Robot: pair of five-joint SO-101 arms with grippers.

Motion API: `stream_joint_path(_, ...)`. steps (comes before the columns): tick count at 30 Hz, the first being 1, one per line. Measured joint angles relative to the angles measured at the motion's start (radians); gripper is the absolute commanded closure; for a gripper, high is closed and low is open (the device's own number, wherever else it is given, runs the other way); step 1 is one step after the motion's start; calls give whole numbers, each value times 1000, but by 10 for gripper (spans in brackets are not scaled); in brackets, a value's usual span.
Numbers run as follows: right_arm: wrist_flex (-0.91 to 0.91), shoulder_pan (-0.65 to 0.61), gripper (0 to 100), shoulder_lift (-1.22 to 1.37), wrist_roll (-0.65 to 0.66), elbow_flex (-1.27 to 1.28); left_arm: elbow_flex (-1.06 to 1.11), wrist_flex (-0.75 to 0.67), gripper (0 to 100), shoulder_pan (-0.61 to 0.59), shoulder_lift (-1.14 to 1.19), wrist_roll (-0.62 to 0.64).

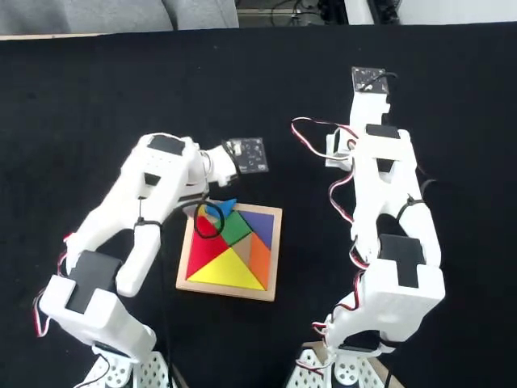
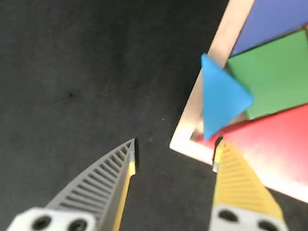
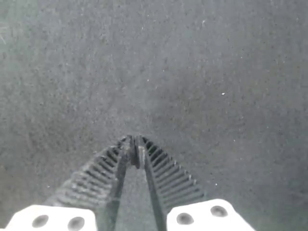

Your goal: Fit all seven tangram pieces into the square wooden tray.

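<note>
The square wooden tray [image 1: 275, 252] lies between the two arms and holds red, yellow, green, orange and purple pieces. A small blue triangle [image 1: 220, 210] rests tilted on the tray's far left corner, partly over the rim and the green piece [image 1: 237, 229]. In the left wrist view the blue triangle [image 2: 219, 97] leans across the tray rim [image 2: 190, 118]. My left gripper [image 2: 174, 150] hangs open just short of that corner, one fingertip at the rim, nothing between its fingers. My right gripper [image 3: 134, 145] is shut over bare black cloth, well off to the tray's right.
Black cloth [image 1: 97, 97] covers the whole table. The left arm [image 1: 137, 218] stands close beside the tray's left side, and the right arm [image 1: 388, 210] stands to its right with a gap of cloth between.
</note>
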Motion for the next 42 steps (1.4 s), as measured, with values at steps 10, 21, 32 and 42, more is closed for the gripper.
stream_joint_path(10, 0, -2, 987, 0, 0, 0, -97, -49, 739, 57, -77, 189)
stream_joint_path(21, 0, -2, 987, 0, 0, 0, 58, -284, 739, 100, 38, 368)
stream_joint_path(32, 0, -2, 987, 0, 0, 0, 146, -212, 739, 94, -135, 361)
stream_joint_path(42, 0, -2, 988, 0, 0, 0, 160, -72, 740, 23, -342, 503)
